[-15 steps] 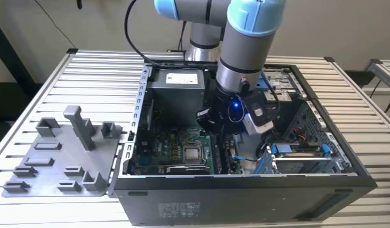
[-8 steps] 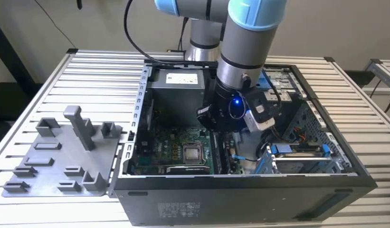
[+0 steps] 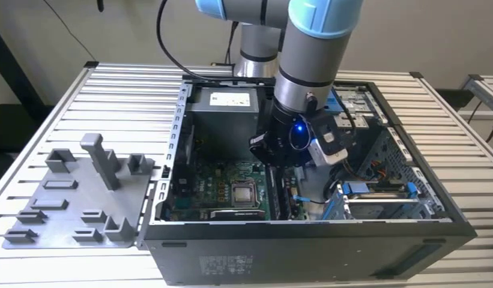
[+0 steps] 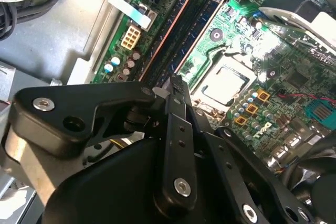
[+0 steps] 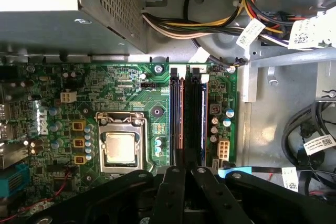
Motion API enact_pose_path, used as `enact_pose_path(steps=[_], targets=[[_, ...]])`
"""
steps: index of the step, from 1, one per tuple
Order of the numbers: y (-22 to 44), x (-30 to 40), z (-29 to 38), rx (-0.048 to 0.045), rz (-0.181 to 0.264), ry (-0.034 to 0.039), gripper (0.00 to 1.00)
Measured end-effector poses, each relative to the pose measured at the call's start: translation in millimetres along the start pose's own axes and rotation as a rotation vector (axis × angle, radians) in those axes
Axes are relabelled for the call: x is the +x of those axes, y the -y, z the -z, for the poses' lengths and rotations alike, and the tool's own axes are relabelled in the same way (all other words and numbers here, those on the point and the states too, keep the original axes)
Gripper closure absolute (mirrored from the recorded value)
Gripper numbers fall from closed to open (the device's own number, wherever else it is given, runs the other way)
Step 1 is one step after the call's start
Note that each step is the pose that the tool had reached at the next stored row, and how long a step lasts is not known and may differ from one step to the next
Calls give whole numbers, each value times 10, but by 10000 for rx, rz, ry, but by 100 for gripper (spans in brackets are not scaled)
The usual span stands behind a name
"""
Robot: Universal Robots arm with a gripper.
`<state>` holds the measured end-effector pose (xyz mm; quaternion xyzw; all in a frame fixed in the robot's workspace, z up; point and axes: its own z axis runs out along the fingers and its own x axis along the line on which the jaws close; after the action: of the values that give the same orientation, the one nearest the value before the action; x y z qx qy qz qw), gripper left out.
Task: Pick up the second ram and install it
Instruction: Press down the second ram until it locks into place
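While the arm reaches down into the open computer case (image 3: 310,223), the gripper (image 3: 282,159) hangs low over the motherboard (image 3: 206,198), close to the case's middle. The case lies on its side on the slatted bench (image 3: 110,90), toward the bench's edge on the exterior view's right. A grey holder plate (image 3: 70,198) with upright pegs and small brackets sits just beside the case, toward the bench's edge on the exterior view's left.

Both wrist views look down past the gripper's (image 5: 186,174) black linkage onto the green board (image 5: 131,82). The second ram (image 5: 193,114) stands on edge in the row of memory slots. It is a long dark strip running from the board's edge nearest the power supply (image 5: 52,19) straight toward the gripper, and its near end passes out of sight beneath the linkage. A twin dark stick with a copper-coloured edge stands in the slot just beside it, on the side away from the processor.

In the second wrist view the gripper's (image 4: 177,85) tip comes down right at the end of that same dark strip (image 4: 189,30). The pincer is not spread, but whether it is pressed together on nothing or pinching the stick, I cannot tell, because the point of contact can't be made out.

The silver processor (image 5: 119,148) sits in its square socket near the slots, apart from the gripper. A bundle of yellow, black and orange cables (image 5: 199,24) runs from the power supply along the case wall beyond the board's edge.
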<state>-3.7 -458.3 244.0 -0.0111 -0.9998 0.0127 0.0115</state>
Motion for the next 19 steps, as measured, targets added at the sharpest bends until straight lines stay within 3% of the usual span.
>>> enact_pose_path(steps=[12,19], targets=[[0,0,7,1,35,1,89],[0,1,7,16,672,19,89]])
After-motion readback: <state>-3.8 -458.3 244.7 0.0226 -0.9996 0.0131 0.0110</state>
